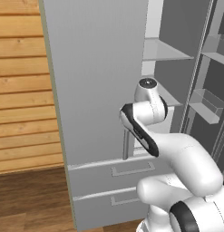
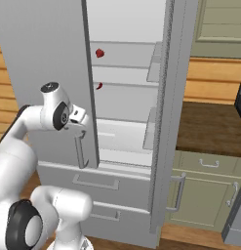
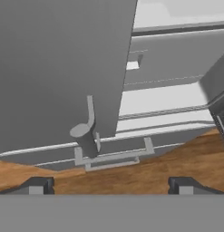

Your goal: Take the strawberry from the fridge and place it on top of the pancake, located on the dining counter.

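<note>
A white robot arm faces a tall light-grey fridge point(image 2: 44, 58) whose right door stands swung open, baring white shelves inside. The left door is shut, and its slim bar handle point(image 2: 81, 151) hangs just beside and below the gripper point(image 2: 82, 117). In the hand view the gripper point(image 3: 111, 185) looks down past that handle toward the two wide drawers point(image 3: 113, 158) and a strip of wooden floor. Its two dark fingertips point(image 3: 38, 185) stand spread wide apart, released, with nothing between them.

From the right base view, a small red strawberry point(image 2: 99, 52) sits on an upper shelf inside the open compartment, above the fingers and a little to their right, well apart from them and deeper in. A second small red item point(image 2: 99, 86) shows one shelf lower, too small to identify.
</note>
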